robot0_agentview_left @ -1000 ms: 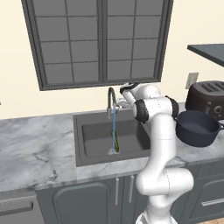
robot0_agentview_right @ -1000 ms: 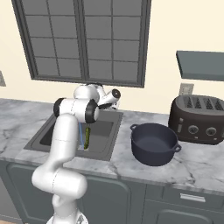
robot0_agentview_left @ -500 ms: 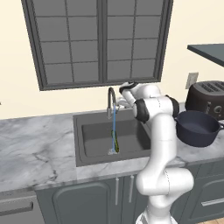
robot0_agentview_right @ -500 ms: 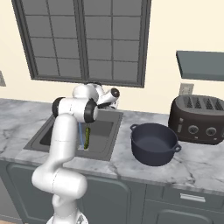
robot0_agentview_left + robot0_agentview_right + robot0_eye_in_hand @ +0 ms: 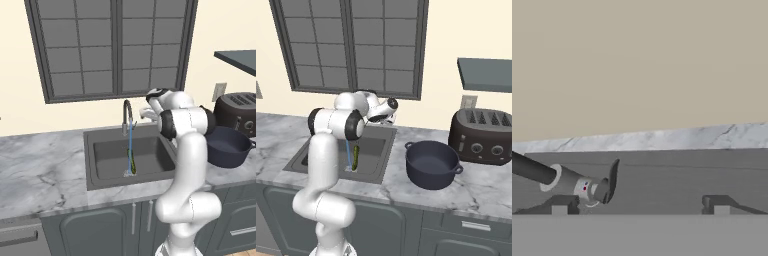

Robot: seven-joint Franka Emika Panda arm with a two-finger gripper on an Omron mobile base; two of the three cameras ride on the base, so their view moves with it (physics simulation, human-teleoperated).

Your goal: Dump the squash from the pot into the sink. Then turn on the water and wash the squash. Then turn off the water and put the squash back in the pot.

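The white arm's two-finger claw [image 5: 146, 114] hovered at the back rim of the dark grey rectangular recessed sink [image 5: 92, 165], just beside the base of the curved metal gooseneck faucet [image 5: 127, 111]. Its jaws stood wide apart and held nothing. In the hand view the claw [image 5: 639, 204] pointed at the wall behind the grey marble counter [image 5: 40, 170], and the faucet's small grey lever [image 5: 610, 181] sat just inside the left fingertip, with no contact that could be seen. A thin blue stream of water [image 5: 130, 145] ran from the spout. The small slim green squash [image 5: 133, 165] lay on the sink floor below the claw and toward the robot's side of it, near the middle of the basin, right where the stream landed. Its long axis seemed to run from the back of the sink to the front, nearly in line with the falling water in both base views, so a reach for it would likely go down and back toward the base. It looked dark green, slender and slightly curved, far shorter than the sink, and its wetness could not be judged. The round dark navy-blue pot [image 5: 227, 147] stood upright on the counter to the right of the sink, well apart from the squash.
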